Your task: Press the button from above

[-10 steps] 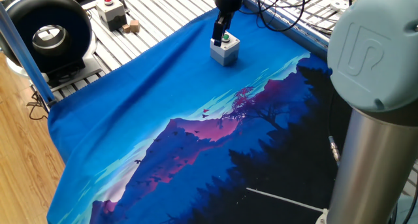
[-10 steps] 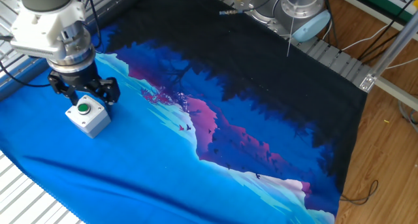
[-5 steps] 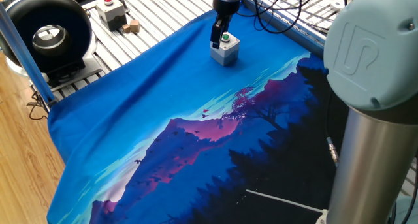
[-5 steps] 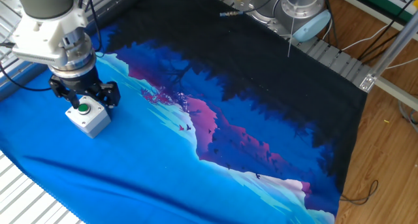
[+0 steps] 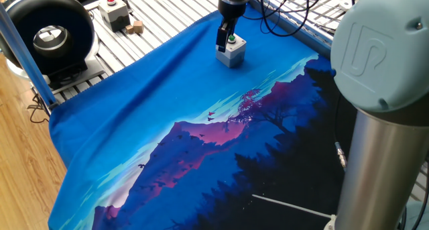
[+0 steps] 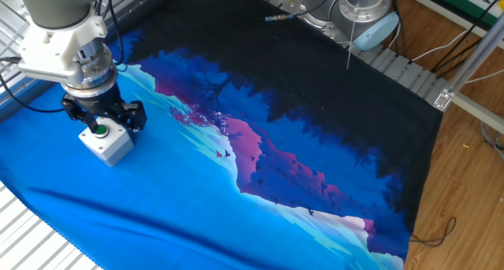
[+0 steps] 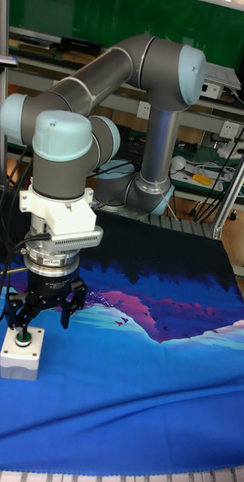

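Since a second earlier the gripper [image 7: 41,314] had lowered over the light-grey box [image 6: 105,144], so that one finger [image 7: 19,316] now stood right above the button [image 7: 21,337] — whether it touched the green cap could not be told. The box itself had not moved.

Counted: one arm, one gripper with two fingers, one green button on one light-grey box, and one second grey box with a red button [image 5: 113,11]. The green button's box sat on the blue part of the printed cloth [image 5: 154,102], near the cloth's edge. In the tall fixed view the fingers were spread, with a clear gap between the tips; the other finger [image 7: 65,312] hung beside the box, clear of it, grasping nothing.

Around the light-grey box: the red-button box stood well apart from it on the slatted metal table [image 5: 161,22], off the cloth, with a small wooden block [image 5: 136,27] just beside it and a large black round device [image 5: 49,33] farther out still.

One fixed view had the gripper's body covering part of the box, the green cap just showing beside it. The other fixed view looked down on the cap between the dark fingers — like the tall view, it showed the gap.
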Action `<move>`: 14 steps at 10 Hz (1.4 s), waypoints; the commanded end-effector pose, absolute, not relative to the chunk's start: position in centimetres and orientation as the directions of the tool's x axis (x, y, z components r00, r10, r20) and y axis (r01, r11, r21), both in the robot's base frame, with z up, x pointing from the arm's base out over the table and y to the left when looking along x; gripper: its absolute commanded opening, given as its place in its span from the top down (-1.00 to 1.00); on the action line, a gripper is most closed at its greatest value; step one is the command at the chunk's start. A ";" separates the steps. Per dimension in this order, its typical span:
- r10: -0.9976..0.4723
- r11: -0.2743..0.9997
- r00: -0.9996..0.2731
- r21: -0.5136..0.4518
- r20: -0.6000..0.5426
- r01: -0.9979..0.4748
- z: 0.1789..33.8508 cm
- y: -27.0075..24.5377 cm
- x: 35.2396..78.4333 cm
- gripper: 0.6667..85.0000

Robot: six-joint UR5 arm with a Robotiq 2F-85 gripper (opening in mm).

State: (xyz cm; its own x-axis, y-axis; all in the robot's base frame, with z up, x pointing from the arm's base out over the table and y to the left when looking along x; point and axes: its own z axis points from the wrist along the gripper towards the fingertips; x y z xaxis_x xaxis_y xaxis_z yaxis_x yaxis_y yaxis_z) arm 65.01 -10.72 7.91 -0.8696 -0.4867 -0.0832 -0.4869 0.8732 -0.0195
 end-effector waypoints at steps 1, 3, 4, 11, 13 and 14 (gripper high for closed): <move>-0.481 0.876 -0.873 -0.006 -0.086 -0.482 7.7 -10.7 64.7 -0.72; -0.481 0.876 -0.873 -0.006 -0.086 -0.482 7.7 -10.7 64.7 -0.72; -0.481 0.876 -0.873 -0.004 -0.083 -0.482 7.7 -10.7 64.6 -0.72; -0.480 0.877 -0.874 -0.005 -0.078 -0.481 7.4 -10.7 64.5 -0.72; -0.479 0.877 -0.874 -0.001 -0.078 -0.481 7.5 -10.4 64.6 -0.71; -0.477 0.878 -0.876 -0.003 -0.075 -0.478 7.6 -10.2 64.7 -0.71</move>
